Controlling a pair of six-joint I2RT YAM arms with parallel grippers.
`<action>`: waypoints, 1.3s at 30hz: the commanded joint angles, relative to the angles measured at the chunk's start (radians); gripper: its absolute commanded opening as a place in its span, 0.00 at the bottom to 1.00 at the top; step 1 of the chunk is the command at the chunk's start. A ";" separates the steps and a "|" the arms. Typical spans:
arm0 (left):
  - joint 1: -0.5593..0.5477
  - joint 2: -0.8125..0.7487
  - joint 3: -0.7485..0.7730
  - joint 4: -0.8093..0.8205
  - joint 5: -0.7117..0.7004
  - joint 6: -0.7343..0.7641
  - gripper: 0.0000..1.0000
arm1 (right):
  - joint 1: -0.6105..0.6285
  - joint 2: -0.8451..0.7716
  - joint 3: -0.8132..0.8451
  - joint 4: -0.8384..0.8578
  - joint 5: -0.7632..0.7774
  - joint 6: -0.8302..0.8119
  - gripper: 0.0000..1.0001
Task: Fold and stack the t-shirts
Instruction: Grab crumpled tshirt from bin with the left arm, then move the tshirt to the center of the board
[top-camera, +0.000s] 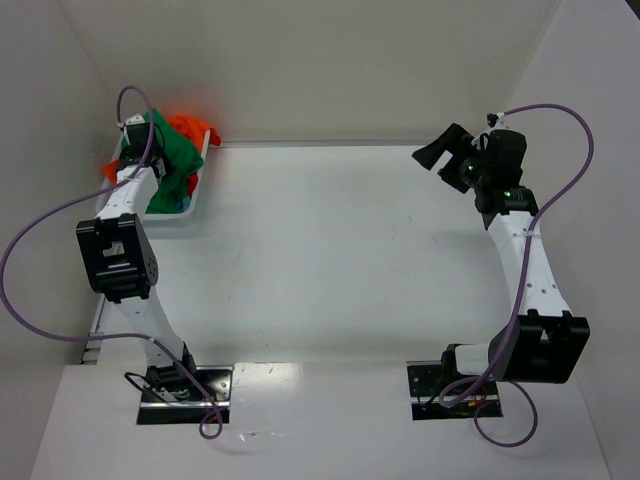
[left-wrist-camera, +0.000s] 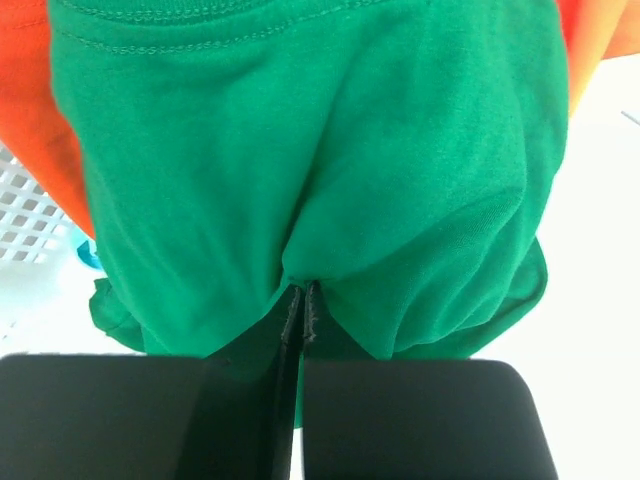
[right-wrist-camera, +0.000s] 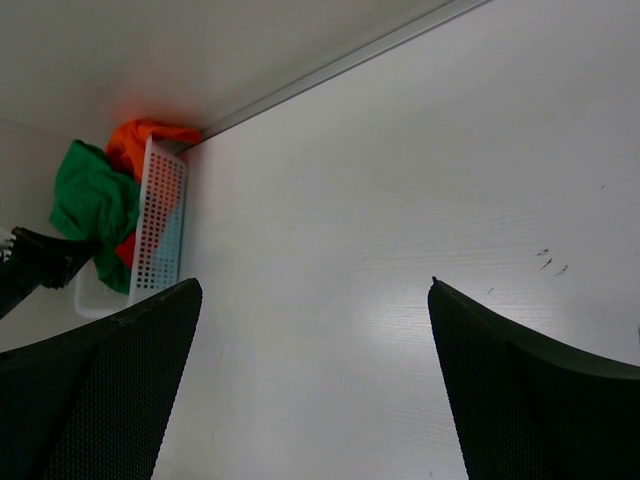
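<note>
**Left pincer shut on green cloth at the basket**

The left pincer (left-wrist-camera: 302, 300) is closed tight, its two black fingers pressed together with a pucker of the green t-shirt (left-wrist-camera: 300, 150) nipped between the tips; the left wrist view shows this grip closest, the cloth bulging just past the fingers; an orange t-shirt (left-wrist-camera: 40, 120) lies beside the green one, and the white slotted basket (left-wrist-camera: 25, 215) shows at the left edge. The top view adds where all this sits: the basket is in the far left corner of the desk (top-camera: 340, 260), close to the walls, green cloth heaped in it and orange behind; the left arm reaches into the heap. The right pincer (right-wrist-camera: 315, 285) stands wide open and holds nothing; it hangs over bare desk at the far right, well apart from the basket; its wrist view shows the basket side-on, with green cloth piled above the rim.
</note>
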 joint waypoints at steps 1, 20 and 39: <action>-0.001 -0.017 0.034 0.042 0.039 -0.007 0.00 | -0.007 -0.030 0.035 0.051 -0.006 -0.016 0.99; -0.362 -0.350 0.523 -0.364 0.211 0.125 0.00 | 0.111 -0.089 0.078 0.125 -0.137 0.073 0.99; -0.521 -0.518 0.274 -0.297 0.619 0.012 0.00 | 0.361 -0.145 -0.140 0.399 -0.230 0.214 0.99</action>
